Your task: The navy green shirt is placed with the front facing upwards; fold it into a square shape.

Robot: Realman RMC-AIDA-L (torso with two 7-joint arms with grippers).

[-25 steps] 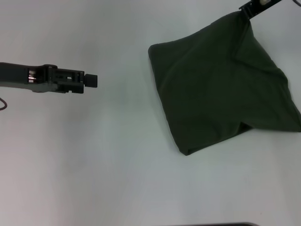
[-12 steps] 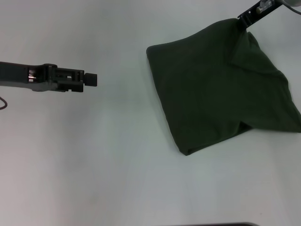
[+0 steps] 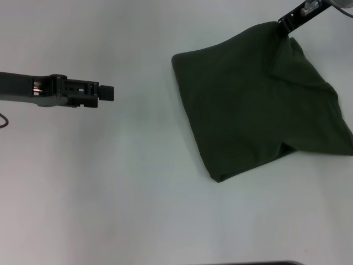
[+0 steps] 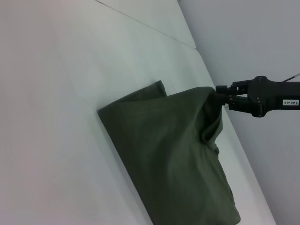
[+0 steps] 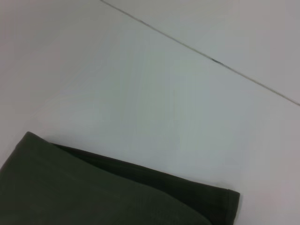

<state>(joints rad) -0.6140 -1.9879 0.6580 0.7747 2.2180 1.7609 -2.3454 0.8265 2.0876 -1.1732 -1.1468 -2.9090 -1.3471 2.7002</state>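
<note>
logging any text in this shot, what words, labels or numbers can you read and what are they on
"140-06", seen upside down on a small white label on the right arm, just behind the right gripper that is letting go of a corner of the shirt.
Shirt: no lettering or tag shows on the folded cloth.
Left gripper, out over the table: no readable marking.

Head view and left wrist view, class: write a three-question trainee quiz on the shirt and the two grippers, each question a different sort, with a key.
1. True or false: the left gripper touches the navy green shirt.
2. Which gripper is letting go of the shirt's raised far corner? A) left B) right C) neither
3. Fill in: the shirt lies on the robot's ____ side of the white table.

Key
1. False; it hovers apart from the shirt, over bare table.
2. B; the right gripper is opening to release the lifted corner.
3. right
</note>
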